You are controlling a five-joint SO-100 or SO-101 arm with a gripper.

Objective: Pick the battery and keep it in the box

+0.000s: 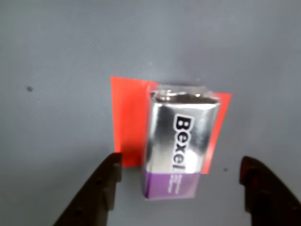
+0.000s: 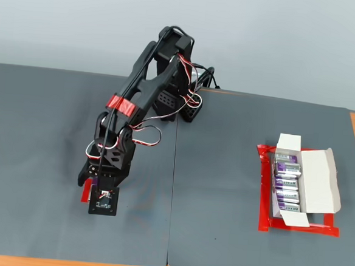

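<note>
Clearly, in the wrist view the pincer [image 1: 178, 179] is spread wide, gripping nothing, its tips flanking the battery [image 1: 181, 143] on the red tape patch [image 1: 128, 123]; lowering squarely before closing looks wise. From the fixed view, the arm hides that battery, far from the box [image 2: 302, 185], whose contents are easy to count.

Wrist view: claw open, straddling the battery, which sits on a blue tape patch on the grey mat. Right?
Not quite. The tape patch under the battery is red, not blue, as the wrist view shows. The rest holds: the claw is open, one finger on each side of the battery, on the grey mat.
</note>
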